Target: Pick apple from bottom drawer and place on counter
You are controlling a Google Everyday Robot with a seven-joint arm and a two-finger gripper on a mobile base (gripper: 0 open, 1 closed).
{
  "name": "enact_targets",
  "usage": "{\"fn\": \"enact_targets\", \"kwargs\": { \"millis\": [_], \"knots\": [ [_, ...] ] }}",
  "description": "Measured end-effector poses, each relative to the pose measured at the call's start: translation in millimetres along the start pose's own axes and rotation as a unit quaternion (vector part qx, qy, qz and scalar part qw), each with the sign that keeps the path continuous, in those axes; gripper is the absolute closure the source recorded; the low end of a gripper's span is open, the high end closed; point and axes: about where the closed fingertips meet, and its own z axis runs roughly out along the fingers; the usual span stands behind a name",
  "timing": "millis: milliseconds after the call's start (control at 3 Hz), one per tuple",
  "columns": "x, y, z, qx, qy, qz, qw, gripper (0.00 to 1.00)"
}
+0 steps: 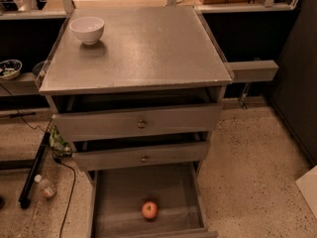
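**Apple (149,210) lies in the open drawer (124,192)**

The apple is seen on the drawer floor, near the front. The drawer is pulled out. A bowl (87,29) is set on the counter (148,53), back left. The gripper is out of view, so its state cannot be told.

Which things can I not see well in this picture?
- Pincer: outside the camera view, nowhere seen.
- Bottom drawer: front cut off by the lower edge.
- Top drawer: inside dark, hidden under the counter.
- Small bowl: cut by the left edge, contents too small to tell.
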Motion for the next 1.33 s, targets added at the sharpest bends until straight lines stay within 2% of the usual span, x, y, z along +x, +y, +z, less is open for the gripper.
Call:
{"fn": "enact_targets", "kwargs": {
  "millis": [667,1333],
  "knots": [
    [1.9,5.9,8.3,-0.006,-0.014,0.007,0.9999,0.0],
    [-5.4,37.2,40.5,-0.066,-0.055,-0.009,0.9962,0.0]
  ]
}}
